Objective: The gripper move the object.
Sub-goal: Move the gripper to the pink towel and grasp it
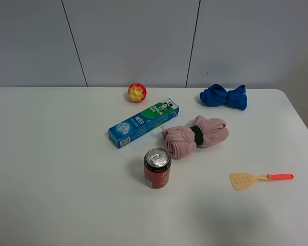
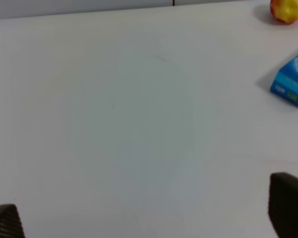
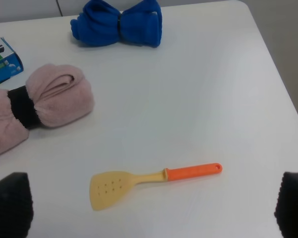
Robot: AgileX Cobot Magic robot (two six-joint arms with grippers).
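Observation:
The dusty-pink rolled towel (image 1: pixel 195 136), cinched by a black band, lies on the white table (image 1: pixel 51 169) right of centre, just behind the can. Part of it shows in the right wrist view (image 3: pixel 39 106). Neither arm shows in the exterior high view. My right gripper (image 3: pixel 151 203) is open and empty, its two black fingertips (image 3: pixel 10 203) wide apart above the table, short of the towel. My left gripper (image 2: pixel 146 213) is open and empty over bare table, far from the towel.
A red soda can (image 1: pixel 157 168) stands in front of the towel. A blue-green box (image 1: pixel 143 123) lies left of it, with a red-yellow ball (image 1: pixel 137 93) behind. A blue bunched cloth (image 1: pixel 223 96) lies at the back right. A yellow spatula with an orange handle (image 1: pixel 259 179) lies front right.

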